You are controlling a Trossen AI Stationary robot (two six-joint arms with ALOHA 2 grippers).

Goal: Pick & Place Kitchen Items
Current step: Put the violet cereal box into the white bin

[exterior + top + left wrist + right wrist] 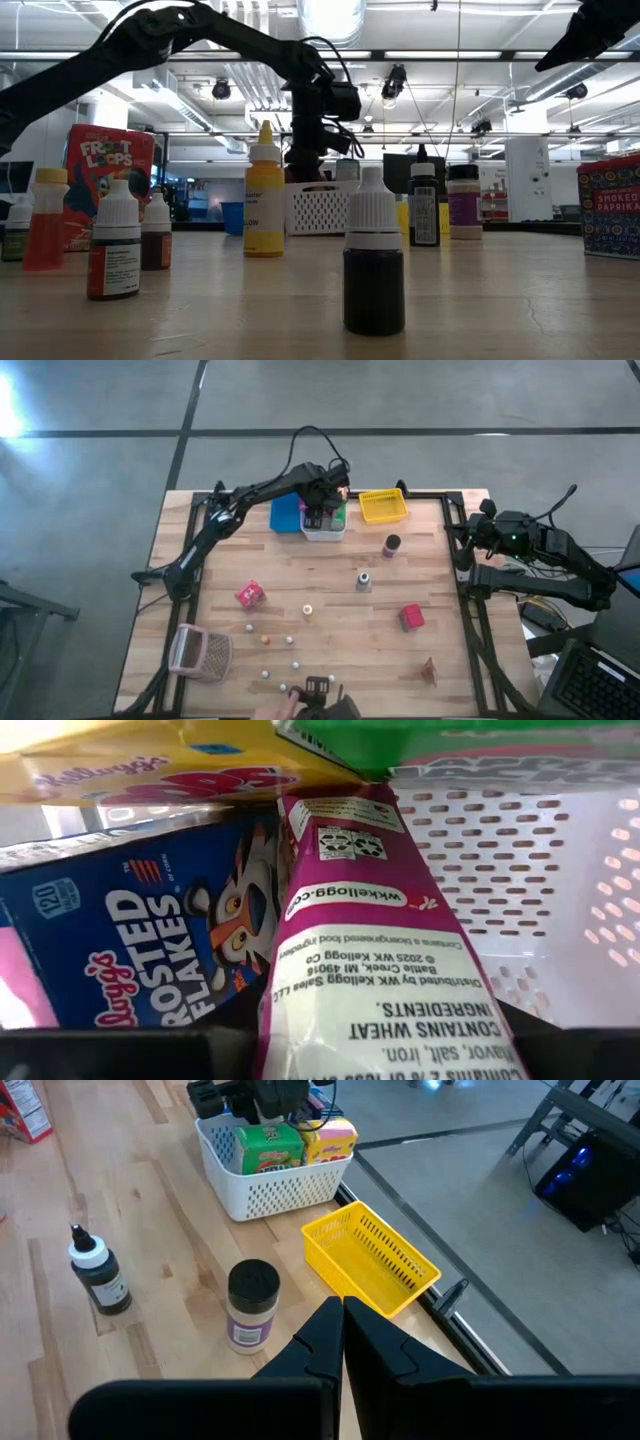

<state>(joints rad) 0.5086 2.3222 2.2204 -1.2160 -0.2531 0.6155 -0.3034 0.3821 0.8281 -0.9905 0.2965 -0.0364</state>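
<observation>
Left gripper (322, 512): you're down inside the white bin (324, 532) at the table's far edge, fingers pinching the magenta box (370, 950), so this looks like the placing step.
Magenta box: it stands tilted among the packed cereal boxes, leaning on the blue box (140, 950), with the bin's perforated wall just beside it.
Why so low: the bin is crowded, so you seem to be guiding the box down into the gap rather than dropping it.
Right gripper (342, 1342): parked off the table's right side, fingers pressed together, holding nothing and out of your way.
Still loose: the pink box (249, 594), red box (411, 617), dark jar (391, 545), dropper bottle (364, 580) and little balls (266, 674) sit on the table.
</observation>
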